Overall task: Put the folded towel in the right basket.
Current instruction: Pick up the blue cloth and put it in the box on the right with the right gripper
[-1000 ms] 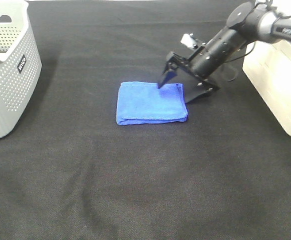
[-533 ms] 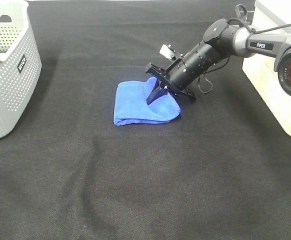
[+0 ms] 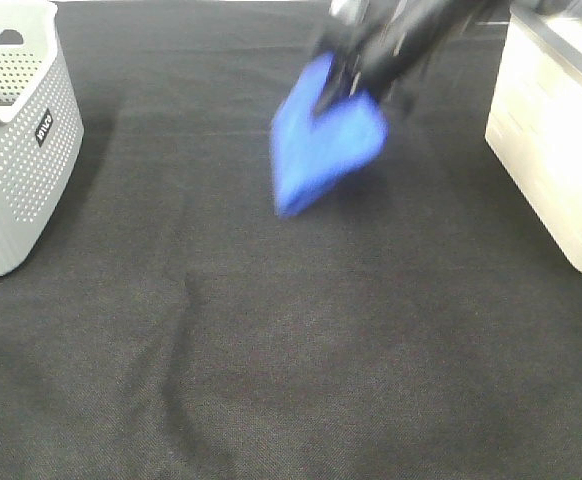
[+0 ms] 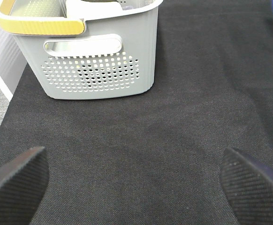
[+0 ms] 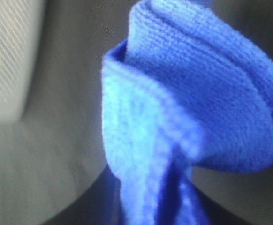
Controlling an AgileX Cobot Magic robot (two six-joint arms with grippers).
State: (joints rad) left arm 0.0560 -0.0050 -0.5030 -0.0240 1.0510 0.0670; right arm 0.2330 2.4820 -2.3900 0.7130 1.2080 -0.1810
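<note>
The blue folded towel hangs in the air above the black table, blurred by motion. My right gripper is shut on its upper edge near the top middle of the exterior high view. The towel fills the right wrist view, bunched and drooping. The right basket is cream-white and stands at the right edge, right of the towel. My left gripper is open, with only its two dark fingertips showing over bare cloth, holding nothing.
A grey perforated basket stands at the left edge; in the left wrist view it has a yellow handle. The black tablecloth covers the table.
My right gripper closed on the towel, lifted it off the table, and carried it up and to the right. The towel now hangs crumpled instead of lying flat.
</note>
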